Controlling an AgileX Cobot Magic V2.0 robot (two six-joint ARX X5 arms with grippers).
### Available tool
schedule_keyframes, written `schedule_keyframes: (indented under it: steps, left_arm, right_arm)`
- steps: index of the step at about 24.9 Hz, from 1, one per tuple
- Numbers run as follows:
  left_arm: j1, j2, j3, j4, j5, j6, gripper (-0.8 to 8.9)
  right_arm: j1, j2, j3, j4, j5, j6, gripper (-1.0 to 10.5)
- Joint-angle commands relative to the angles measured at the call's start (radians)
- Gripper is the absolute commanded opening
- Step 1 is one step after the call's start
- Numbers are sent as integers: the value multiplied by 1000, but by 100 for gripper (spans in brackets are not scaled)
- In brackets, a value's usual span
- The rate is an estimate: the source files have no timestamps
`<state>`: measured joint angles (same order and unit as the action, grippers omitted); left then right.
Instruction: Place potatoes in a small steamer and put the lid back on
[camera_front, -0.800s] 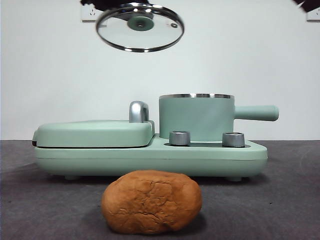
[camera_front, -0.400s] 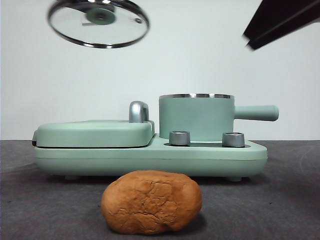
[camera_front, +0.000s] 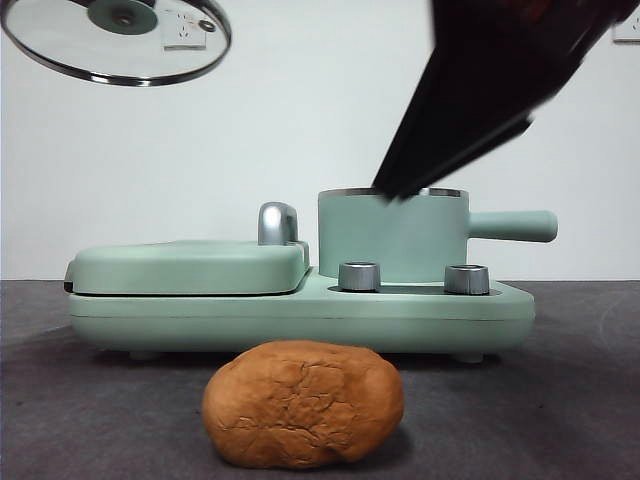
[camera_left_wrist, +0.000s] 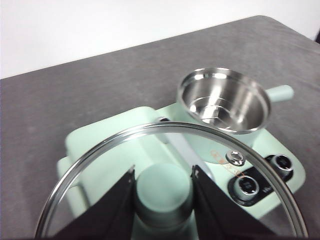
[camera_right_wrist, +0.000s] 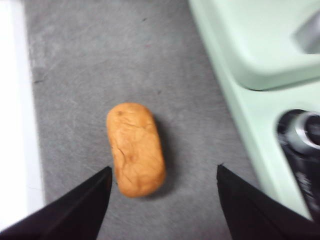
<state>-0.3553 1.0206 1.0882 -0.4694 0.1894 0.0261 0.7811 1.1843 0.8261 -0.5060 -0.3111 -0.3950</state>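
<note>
The potato (camera_front: 303, 403), an orange-brown cracked lump, lies on the grey table in front of the appliance; the right wrist view also shows the potato (camera_right_wrist: 136, 149). The small steamer (camera_front: 392, 235), a mint-green pot with a side handle, stands uncovered, and the steamer's steel inside (camera_left_wrist: 223, 100) holds nothing. High at the left hangs the glass lid (camera_front: 115, 40). My left gripper (camera_left_wrist: 163, 171) is shut on the knob of the lid (camera_left_wrist: 165, 126). My right gripper (camera_right_wrist: 164, 170) hovers open above the potato and appears as a dark, blurred shape (camera_front: 410, 175) before the pot.
The steamer sits on a mint-green appliance base (camera_front: 300, 315) with two steel dials (camera_front: 359, 276) (camera_front: 466, 279). A flat griddle cover (camera_front: 190, 265) with a chrome handle (camera_front: 277, 222) fills its left half. A white wall stands behind.
The lid has moved left and slightly up with the left gripper. The right arm has swung down from the top right corner, now large and dark in front of the pot.
</note>
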Motion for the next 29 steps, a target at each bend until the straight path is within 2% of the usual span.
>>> schedule_keyframes:
  steps: [1, 10, 19, 22, 24, 26, 29]
  left_arm:
    - [16, -11, 13, 27, 1, -11, 15]
    - [48, -16, 13, 19, 1, 0, 15]
    - [48, -16, 13, 19, 1, 11, 15]
    - [48, -16, 13, 19, 1, 11, 15]
    - [48, -16, 13, 19, 1, 11, 15]
    - [48, -16, 13, 19, 1, 11, 15]
    - [48, -16, 13, 19, 1, 11, 15]
  right_arm:
    - [36, 76, 18, 29, -3, -6, 336]
    - [103, 247, 18, 107, -2, -6, 336]
    - [108, 353, 18, 153, -3, -1, 335]
    - [119, 355, 18, 135, -3, 6, 271]
    - [123, 355, 18, 114, -5, 29, 206]
    - [128, 352, 18, 88, -4, 49, 204]
    - [127, 310, 24, 58, -5, 123, 204]
